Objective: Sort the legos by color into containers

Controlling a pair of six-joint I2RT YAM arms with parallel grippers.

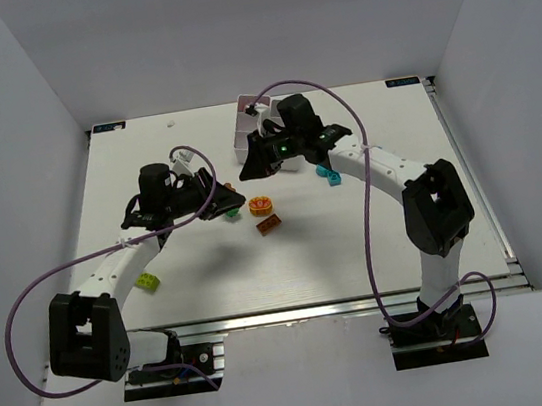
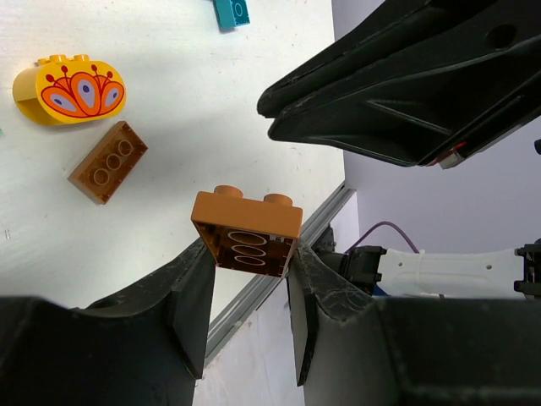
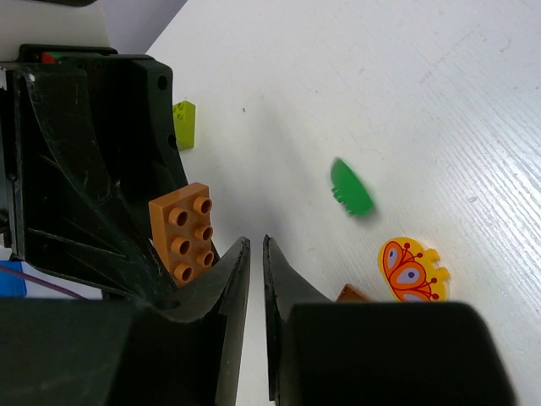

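**L hand** [image 2: 250, 258]: clamped on orange-brown six-stud plastic brick [image 2: 247, 233], held off white worktop [image 2: 169, 68].
**R hand** [image 3: 256, 245]: narrow, fingers nearly together, nothing btwn; just beside held brick.
**On worktop:** yellow rounded brick w/ red-blue print [image 2: 69, 89]; flat brown brick [image 2: 107, 161] near it.
**Green brick** [image 3: 351, 188]: blurred; resting or not, can't tell.
**White plastic bins** [image 1: 244, 116]: far side, partly hidden.

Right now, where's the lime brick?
Top view: the lime brick lies front-left on the table, just right of the left arm and near the front edge.
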